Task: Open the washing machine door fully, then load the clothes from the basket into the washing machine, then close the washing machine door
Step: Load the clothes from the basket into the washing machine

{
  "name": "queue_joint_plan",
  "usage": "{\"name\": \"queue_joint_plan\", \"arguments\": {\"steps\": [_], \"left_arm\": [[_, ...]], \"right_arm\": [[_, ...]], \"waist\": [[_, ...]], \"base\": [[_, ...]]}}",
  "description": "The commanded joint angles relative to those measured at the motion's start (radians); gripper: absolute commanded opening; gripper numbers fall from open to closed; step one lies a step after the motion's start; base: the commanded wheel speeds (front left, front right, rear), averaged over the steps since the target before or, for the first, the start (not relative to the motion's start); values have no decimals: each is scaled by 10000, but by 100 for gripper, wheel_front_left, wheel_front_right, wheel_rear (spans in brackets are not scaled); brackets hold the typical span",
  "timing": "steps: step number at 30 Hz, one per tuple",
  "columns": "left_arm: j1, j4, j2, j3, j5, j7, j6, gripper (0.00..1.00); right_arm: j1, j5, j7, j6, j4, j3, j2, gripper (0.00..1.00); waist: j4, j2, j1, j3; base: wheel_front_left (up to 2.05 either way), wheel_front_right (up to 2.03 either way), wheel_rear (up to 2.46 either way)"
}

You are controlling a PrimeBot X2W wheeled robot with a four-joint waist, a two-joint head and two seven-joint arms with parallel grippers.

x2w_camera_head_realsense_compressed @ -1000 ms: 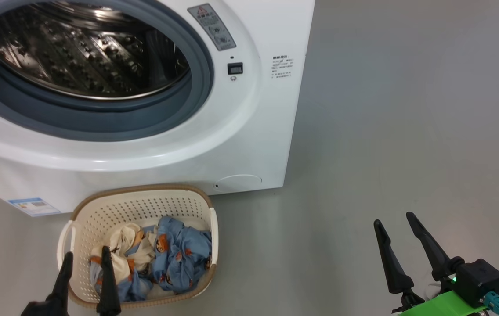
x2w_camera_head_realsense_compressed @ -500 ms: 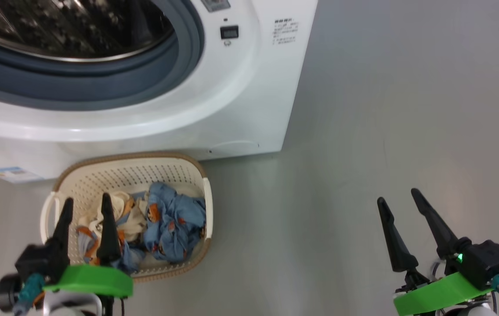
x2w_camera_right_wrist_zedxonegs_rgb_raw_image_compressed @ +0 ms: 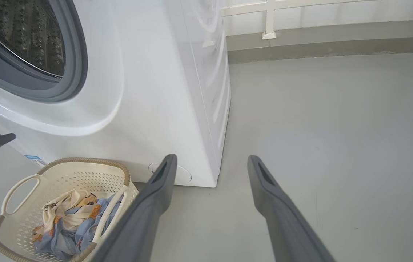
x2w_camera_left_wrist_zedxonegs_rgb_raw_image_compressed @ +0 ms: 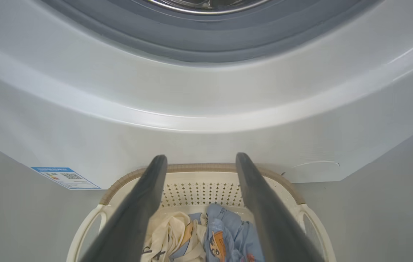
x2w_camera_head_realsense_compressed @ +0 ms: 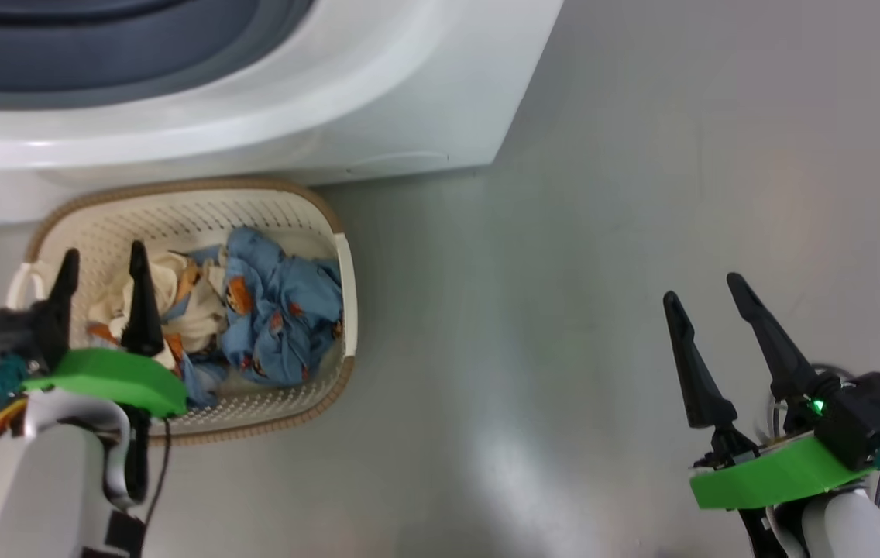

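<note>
Our left gripper [x2w_camera_head_realsense_compressed: 102,252] has come forward over the clothes [x2w_camera_head_realsense_compressed: 269,310], jaws spread. They lie in the basket [x2w_camera_head_realsense_compressed: 254,203] at 10 o'clock, just before the washing machine [x2w_camera_head_realsense_compressed: 378,101] at 12. Our right gripper [x2w_camera_head_realsense_compressed: 702,287] hangs spread over the floor [x2w_camera_head_realsense_compressed: 533,325] at 4 o'clock.

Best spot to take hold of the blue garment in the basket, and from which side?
Pinch the bunched ridge at the top of the blue garment, coming straight down from above: it lies crumpled in the open-topped basket, whose walls block side approaches. The open left end effector is nearest.
</note>
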Motion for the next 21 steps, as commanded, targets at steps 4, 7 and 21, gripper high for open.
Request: {"name": "queue_joint_plan", "arguments": {"steps": [4,7,21], "left_arm": [[-858,872,616,339,112,-64,-73,100],[-1279,1396,728,346,157,-64,-115,100],[-2782,4308,1442,91,542,-19,104,100]], "right_arm": [[-304,-185,-118,96,-338,262,52,100],[-429,-231,-118,96,-424,266,52,100],[-586,-343,-118,96,-782,127,157,100]], "waist": [[-247,-1,0,1322],[-308,-1,0,1719],[-446,-1,0,2943]], "base": [[0,0,0],[0,0,0],[0,0,0]]}}
